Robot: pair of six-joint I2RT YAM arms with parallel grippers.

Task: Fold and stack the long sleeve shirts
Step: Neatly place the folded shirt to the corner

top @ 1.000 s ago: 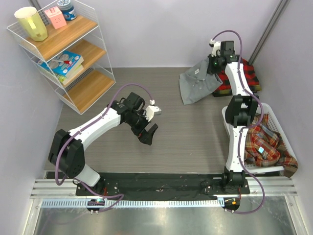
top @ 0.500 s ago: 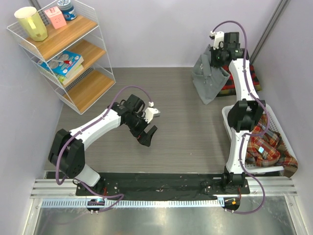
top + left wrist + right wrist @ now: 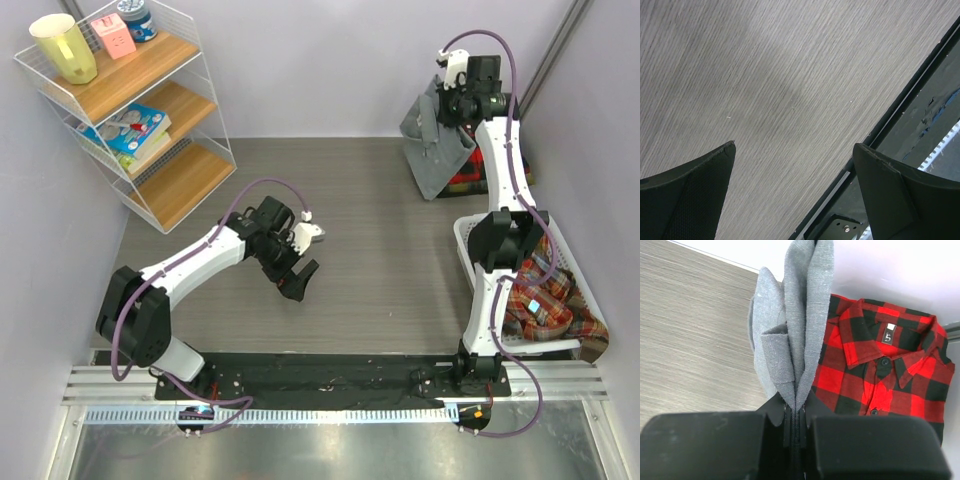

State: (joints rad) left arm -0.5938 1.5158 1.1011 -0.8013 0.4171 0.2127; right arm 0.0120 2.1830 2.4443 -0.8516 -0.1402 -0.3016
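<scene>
Right claw (image 3: pixel 795 416) is clamped shut on a bunched fold of the plain grey cloth shirt (image 3: pixel 807 310). Over the last second we see it rise and swing back toward the far wall. The grey shirt still hangs in a long drape from the pinch. We judge this a lift to reposition it; it is already folded. Left claw (image 3: pixel 300 278) has barely shifted: fingers apart, empty, low over mid counter, well apart from every shirt.

Right wrist view gives us what the top view cannot: the pinch itself, cloth running between the fingers. It also shows the red-and-black checked shirt (image 3: pixel 880 375) lying folded flat below, collar and label up. Top view gives us the whole drape, its lower corner near or touching the checked shirt; we cannot tell which. It also shows the orange-brown-teal plaid shirts (image 3: pixel 545 300) heaped unfolded in the white plastic basket (image 3: pixel 462 240) on the right. Left wrist view shows only bare counter between its fingers.
</scene>
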